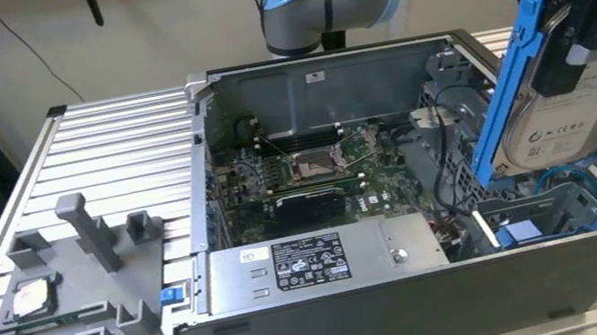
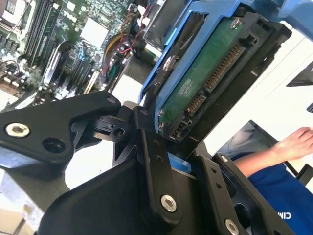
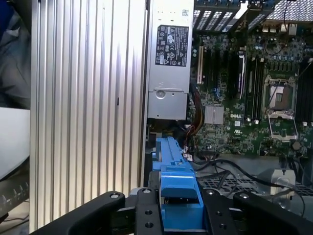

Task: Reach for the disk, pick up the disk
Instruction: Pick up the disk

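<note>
The disk [image 1: 567,115], a silver-grey hard drive with a white label and blue carrier rails, hangs tilted above the open computer case [image 1: 420,311], over the case's end at the exterior view's right. My black gripper [image 1: 590,37] is shut on its upper part, clamping the blue rail. In the second wrist view the disk's green circuit-board underside [image 2: 205,81] faces the camera, with the gripper [image 2: 171,152] closed at its end. In the first wrist view the blue carrier rail [image 3: 172,171] sticks out from between the black fingers [image 3: 146,215].
Below the disk sits a blue-lined drive bay [image 1: 544,222] with cables. The case holds a motherboard [image 1: 299,167] and a power supply [image 1: 321,264]. A grey fixture [image 1: 71,292] stands on the slatted table [image 1: 113,144]. A person's hand [image 2: 296,142] shows beyond the disk.
</note>
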Robot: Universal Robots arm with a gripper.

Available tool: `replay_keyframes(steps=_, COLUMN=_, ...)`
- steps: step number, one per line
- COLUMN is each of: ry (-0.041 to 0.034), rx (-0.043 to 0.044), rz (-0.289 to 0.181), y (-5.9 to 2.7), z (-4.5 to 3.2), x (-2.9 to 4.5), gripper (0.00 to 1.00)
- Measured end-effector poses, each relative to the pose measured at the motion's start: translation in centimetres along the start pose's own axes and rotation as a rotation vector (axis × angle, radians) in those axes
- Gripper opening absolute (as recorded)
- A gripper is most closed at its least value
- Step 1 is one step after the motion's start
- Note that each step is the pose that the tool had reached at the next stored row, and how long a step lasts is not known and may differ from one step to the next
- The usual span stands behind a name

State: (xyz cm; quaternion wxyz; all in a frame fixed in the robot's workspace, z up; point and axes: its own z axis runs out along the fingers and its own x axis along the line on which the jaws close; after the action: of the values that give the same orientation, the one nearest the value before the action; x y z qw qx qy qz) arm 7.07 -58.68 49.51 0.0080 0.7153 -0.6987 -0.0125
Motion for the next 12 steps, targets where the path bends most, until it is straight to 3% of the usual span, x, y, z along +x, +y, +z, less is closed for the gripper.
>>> replay_keyframes(steps=12, ry=-0.0003, rx=0.0, rz=0.009, y=-1.51, z=1.95, x=0.06, gripper=0.0)
